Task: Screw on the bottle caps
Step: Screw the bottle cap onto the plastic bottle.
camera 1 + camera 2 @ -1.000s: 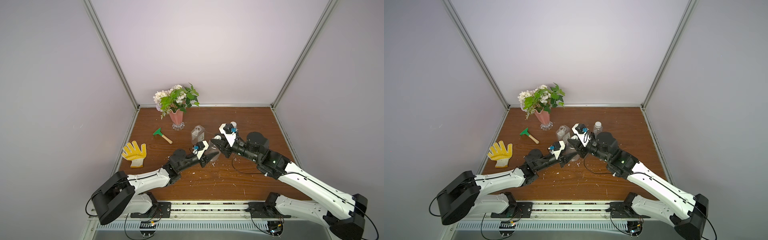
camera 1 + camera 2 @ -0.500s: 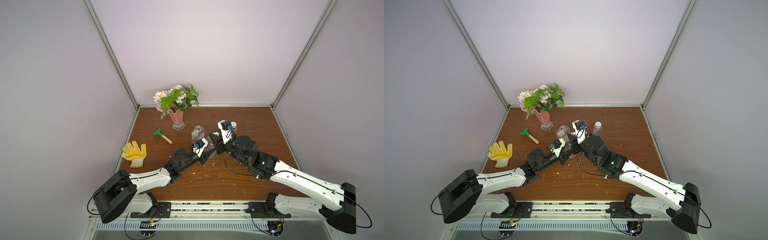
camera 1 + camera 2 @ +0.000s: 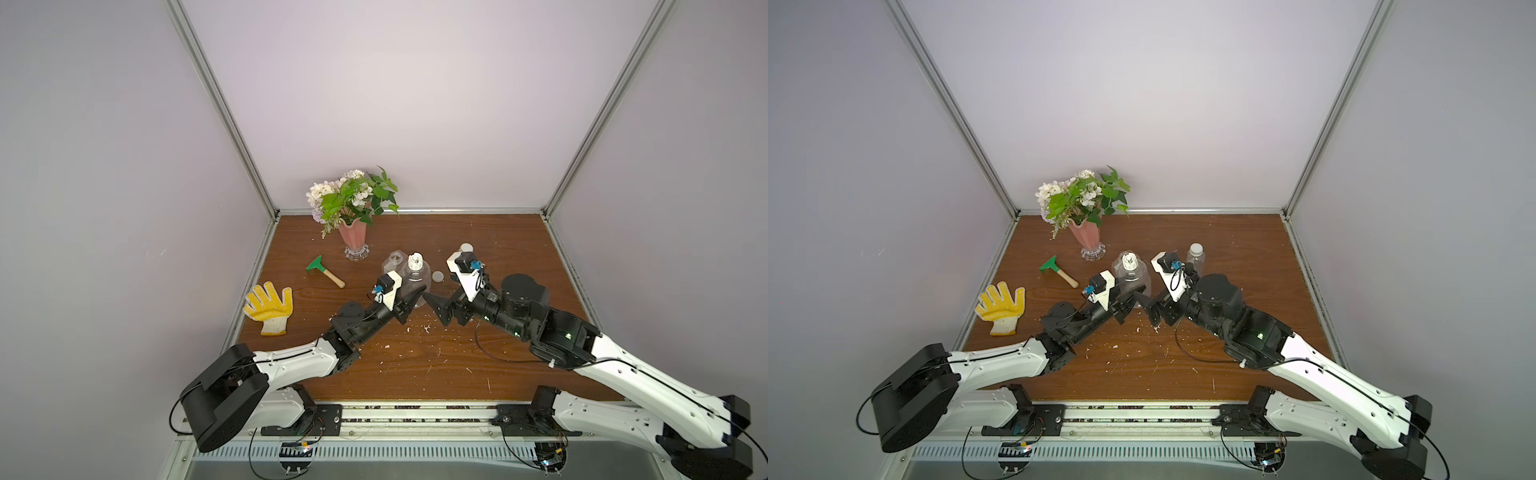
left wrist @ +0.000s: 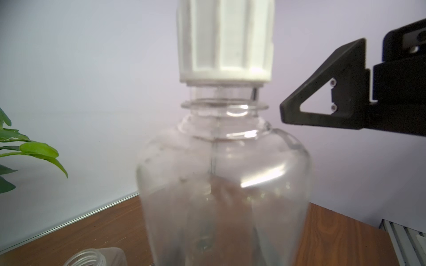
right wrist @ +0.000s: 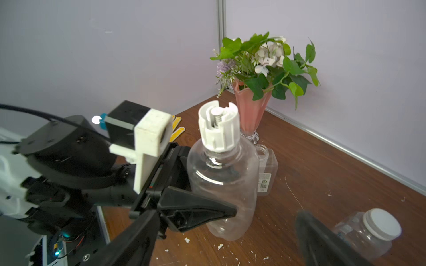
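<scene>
Left jaws clamp the rounded bottle [image 5: 221, 184]; right jaws gape beside it, perhaps touching.

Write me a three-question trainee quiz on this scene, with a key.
1. True or false: the square bottle wears a cap.
2. What do the left jaws clamp? A) the rounded bottle B) the pink vase C) the yellow glove
3. Fill in: the right jaws stand ____, clear of the ribbed cap.
Key: 1 false; 2 A; 3 open.
</scene>
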`<state>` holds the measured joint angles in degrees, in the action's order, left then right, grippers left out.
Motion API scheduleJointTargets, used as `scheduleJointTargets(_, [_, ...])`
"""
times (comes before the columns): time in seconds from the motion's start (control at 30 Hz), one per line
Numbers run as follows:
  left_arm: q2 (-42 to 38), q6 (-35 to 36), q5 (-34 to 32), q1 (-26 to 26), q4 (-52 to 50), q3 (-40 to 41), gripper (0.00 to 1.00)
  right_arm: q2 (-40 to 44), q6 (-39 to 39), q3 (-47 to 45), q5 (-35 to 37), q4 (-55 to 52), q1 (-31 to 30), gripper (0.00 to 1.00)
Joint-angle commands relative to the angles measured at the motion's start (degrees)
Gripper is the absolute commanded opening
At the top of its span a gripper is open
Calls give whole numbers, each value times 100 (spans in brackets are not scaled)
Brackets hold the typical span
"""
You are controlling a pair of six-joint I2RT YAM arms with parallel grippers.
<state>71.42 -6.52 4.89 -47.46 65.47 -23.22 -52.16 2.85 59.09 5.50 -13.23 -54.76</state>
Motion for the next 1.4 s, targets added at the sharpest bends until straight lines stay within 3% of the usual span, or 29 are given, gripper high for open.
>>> scheduleJointTargets(0.0, [-301,-129,321,89,317,165,39,287,-532,87,-890,-100,321,99])
scheduleJointTargets(0.1, [-496,-59,1392,102,263,295,39,339,-1069,206,-1929,-227,853,99])
scheduleJointTargets(0.23, [-613,-112,2330,102,221,412,39,188,-1668,469,-3606,-249,1242,99])
scheduleJointTargets(0.33, [-654,-93,2794,102,180,384,39,-57,-1967,717,-4525,-279,1243,99])
scheduleJointTargets(0.5, [-584,-38,3244,97,-208,84,39,-441,-2191,1047,-5412,-422,1241,96])
scheduleJointTargets(0.93, [-324,-69,3522,98,-210,-95,39,-963,-2198,1223,-5184,-610,1231,66])
scheduleJointTargets(1.37, [-272,-21,3354,99,-210,-112,39,-1114,-2050,1165,-4823,-698,1237,40])
